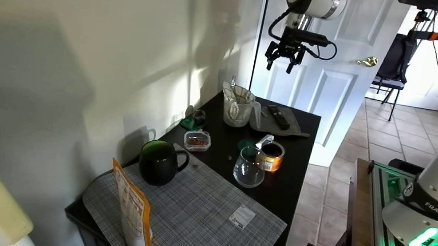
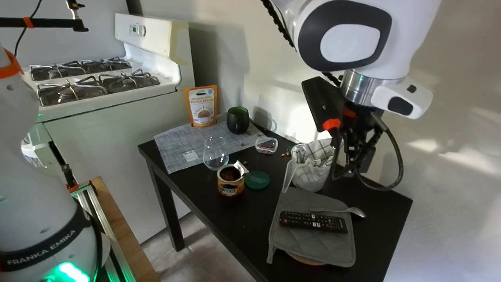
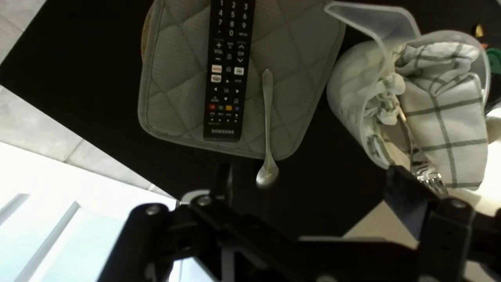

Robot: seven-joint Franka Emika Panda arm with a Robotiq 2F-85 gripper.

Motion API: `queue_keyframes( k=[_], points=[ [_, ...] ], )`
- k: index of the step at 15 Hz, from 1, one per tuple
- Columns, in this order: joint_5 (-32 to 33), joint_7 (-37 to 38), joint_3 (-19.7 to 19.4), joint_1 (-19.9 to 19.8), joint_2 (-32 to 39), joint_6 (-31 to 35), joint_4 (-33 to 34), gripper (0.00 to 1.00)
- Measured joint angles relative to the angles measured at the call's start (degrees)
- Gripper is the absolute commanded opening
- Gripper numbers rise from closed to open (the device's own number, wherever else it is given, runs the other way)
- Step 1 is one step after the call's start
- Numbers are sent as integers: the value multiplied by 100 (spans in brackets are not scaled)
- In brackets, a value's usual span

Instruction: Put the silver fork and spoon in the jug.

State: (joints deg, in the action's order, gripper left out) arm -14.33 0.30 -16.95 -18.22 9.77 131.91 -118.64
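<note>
Gripper [image 3: 310,178] spread wide; spoon [image 3: 267,125] overhangs potholder [image 3: 176,78] edge, black tabletop [image 3: 321,176] between it and jug [image 3: 347,90] holding fork [image 3: 428,175]

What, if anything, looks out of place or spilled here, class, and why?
A TV remote lies on the grey quilted pad, odd beside a spoon. In an exterior view, small loose bits lie on the table near the clear tub, as if spilled; what they are is unclear.

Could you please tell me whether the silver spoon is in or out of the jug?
Out: in the wrist view, the silver spoon lies partly on the grey pad, apart from the jug.
</note>
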Motion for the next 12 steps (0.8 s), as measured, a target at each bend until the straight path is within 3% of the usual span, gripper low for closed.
queue_keyframes(
  k=[4,9,12],
  points=[
    [-107,-722,8,-334,815,-946,943,100],
    [-104,-316,123,-367,1902,-1546,2256,100],
    [-104,-236,143,-372,2137,-1593,2518,100]
  ],
)
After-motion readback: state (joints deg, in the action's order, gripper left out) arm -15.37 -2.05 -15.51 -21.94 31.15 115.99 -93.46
